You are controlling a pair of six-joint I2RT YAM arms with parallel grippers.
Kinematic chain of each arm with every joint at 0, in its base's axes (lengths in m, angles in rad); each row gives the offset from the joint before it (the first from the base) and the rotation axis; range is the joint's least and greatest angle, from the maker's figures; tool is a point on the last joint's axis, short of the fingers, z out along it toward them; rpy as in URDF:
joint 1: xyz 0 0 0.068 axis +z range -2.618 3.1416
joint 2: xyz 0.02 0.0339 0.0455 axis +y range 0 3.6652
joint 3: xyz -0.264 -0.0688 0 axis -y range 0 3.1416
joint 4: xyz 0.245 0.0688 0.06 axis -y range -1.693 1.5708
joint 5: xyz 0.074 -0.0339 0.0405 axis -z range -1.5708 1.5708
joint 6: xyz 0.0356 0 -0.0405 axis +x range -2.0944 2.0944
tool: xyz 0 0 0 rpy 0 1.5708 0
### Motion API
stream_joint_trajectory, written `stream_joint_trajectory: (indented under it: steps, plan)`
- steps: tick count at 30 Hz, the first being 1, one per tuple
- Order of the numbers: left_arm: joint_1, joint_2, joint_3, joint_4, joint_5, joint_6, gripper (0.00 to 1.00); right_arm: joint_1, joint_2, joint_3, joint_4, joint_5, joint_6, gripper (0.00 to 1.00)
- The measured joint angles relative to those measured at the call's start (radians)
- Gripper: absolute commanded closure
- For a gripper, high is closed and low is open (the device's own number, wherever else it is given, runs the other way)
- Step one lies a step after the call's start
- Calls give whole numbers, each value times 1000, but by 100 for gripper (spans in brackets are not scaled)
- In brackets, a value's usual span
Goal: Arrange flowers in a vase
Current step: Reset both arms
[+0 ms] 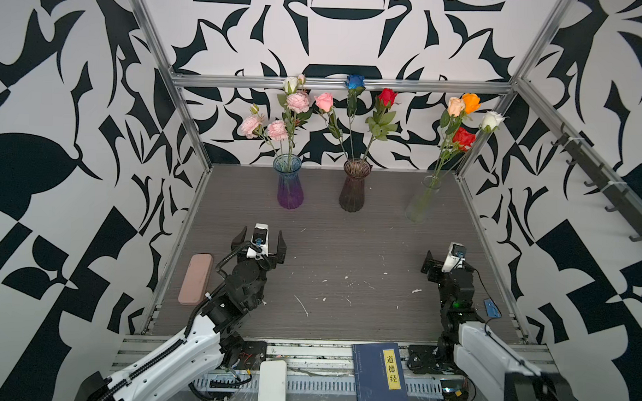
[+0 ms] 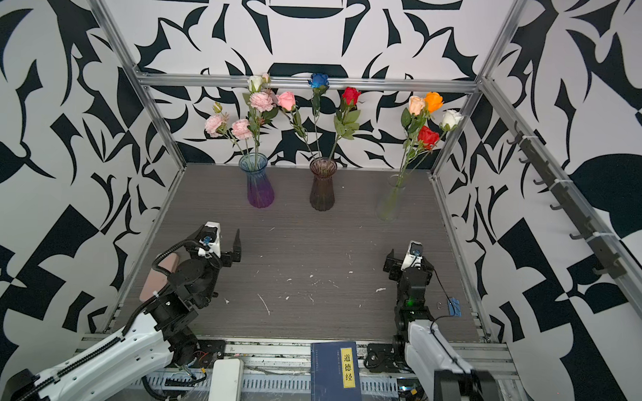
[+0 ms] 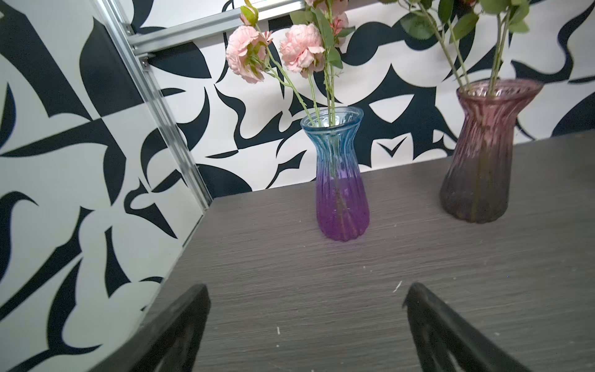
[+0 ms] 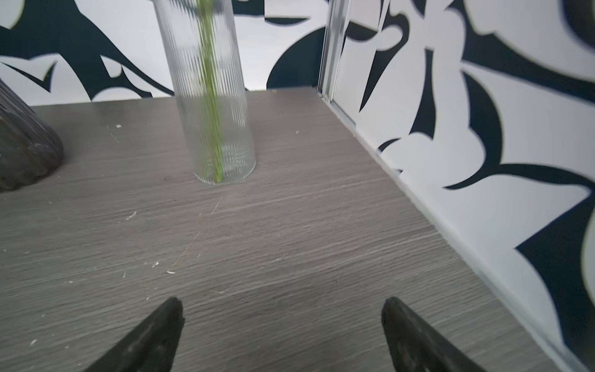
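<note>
We see all the flowers (image 1: 298, 102) standing near upright in three vases (image 1: 355, 186) along the far edge of the tabletop (image 1: 347, 246): the purple vase (image 3: 341, 193) near one o'clock of our left tool (image 3: 306, 291), the clear vase (image 4: 214, 96) at eleven o'clock of our right tool (image 4: 283, 302). Both tools gape wide, holding nothing.

Black-and-white patterned walls (image 1: 57, 126) enclose a grey wood-grain tabletop (image 1: 347, 242) on the left, far and right sides; aluminium rails (image 1: 224, 81) frame the corners, a hook rack (image 1: 613, 189) lines the right wall

Clear vase (image 4: 183, 96) rim out of frame; stems (image 4: 210, 96) blurred
</note>
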Motion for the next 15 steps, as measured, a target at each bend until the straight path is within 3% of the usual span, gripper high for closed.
stream_joint_trajectory:
  steps: [10,15]
  plan:
    - [287,221,-50,169,130,54,1,93,602,57,517,-52,-64,1]
    - [391,449,-79,369,183,-15,1,109,662,117,536,-55,-92,1]
